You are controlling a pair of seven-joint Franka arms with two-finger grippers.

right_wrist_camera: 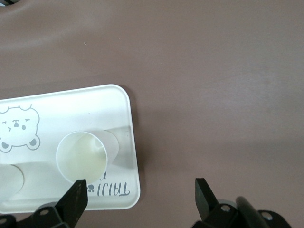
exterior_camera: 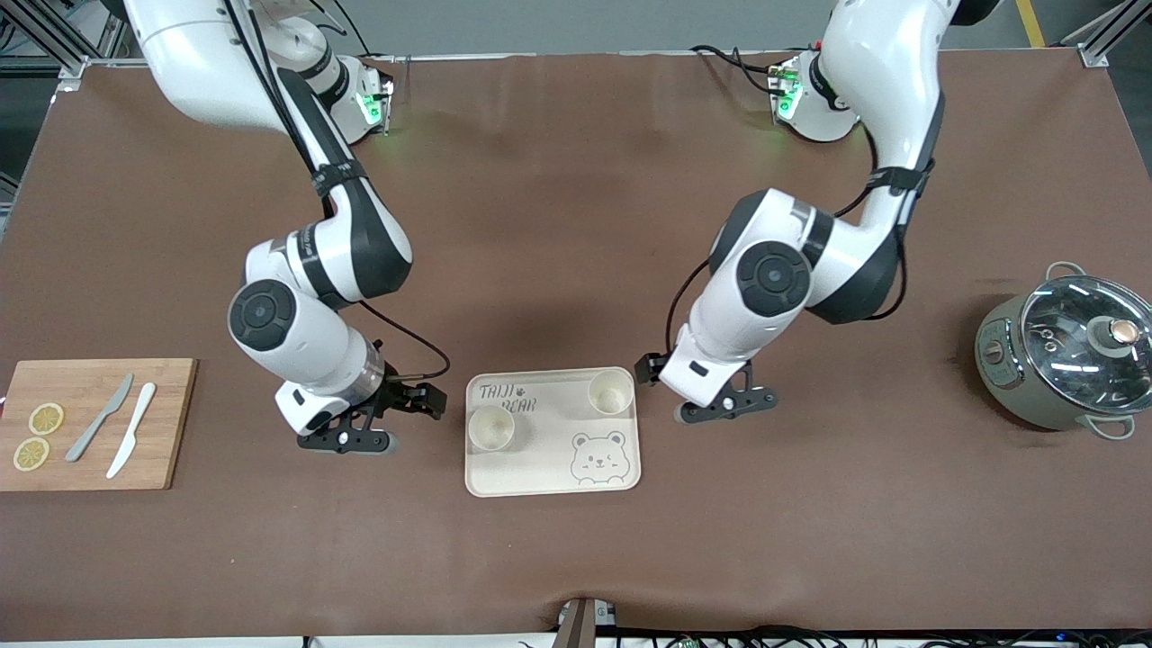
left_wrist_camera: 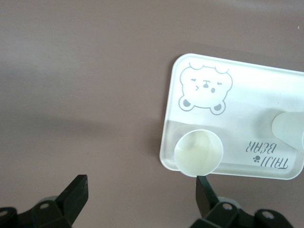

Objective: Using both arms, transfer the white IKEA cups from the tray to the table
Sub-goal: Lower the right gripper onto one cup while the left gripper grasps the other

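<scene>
Two small cream-white handleless cups stand upright and well apart on the cream rounded-corner tray (exterior_camera: 621, 472) with its bear face and "TAIJI BEAR" lettering: one cup (exterior_camera: 491, 427) by the tray edge toward the right arm's end, the other cup (exterior_camera: 610, 391) in the corner toward the left arm's end, farther from the front camera. Neither has been lifted yet. Your right gripper (exterior_camera: 346, 441) hangs well above the brown table just beside the tray, jaws spread wide and holding nothing; your left gripper (exterior_camera: 724, 407) sits the same way off the tray's other end, also wide open and empty. Watch the raised rim: both cups sit close against it, so a finger coming in low could catch the rim and shove the whole light tray, carrying the other cup off line for the other arm. A lopsided pinch on these smooth, tapered walls could tip or squirt a cup out, so I'd centre each cup between the fingers first. In the right wrist view one fingertip (right_wrist_camera: 76, 197) already overlaps the near cup's lip. For setting down, you have plenty of bare table (exterior_camera: 558, 225) around and nearer the front camera; keep the right arm short of the wooden cutting board (exterior_camera: 171, 373) with its knives and lemon slices, and the left arm short of the grey-green lidded pot (exterior_camera: 1003, 351).
</scene>
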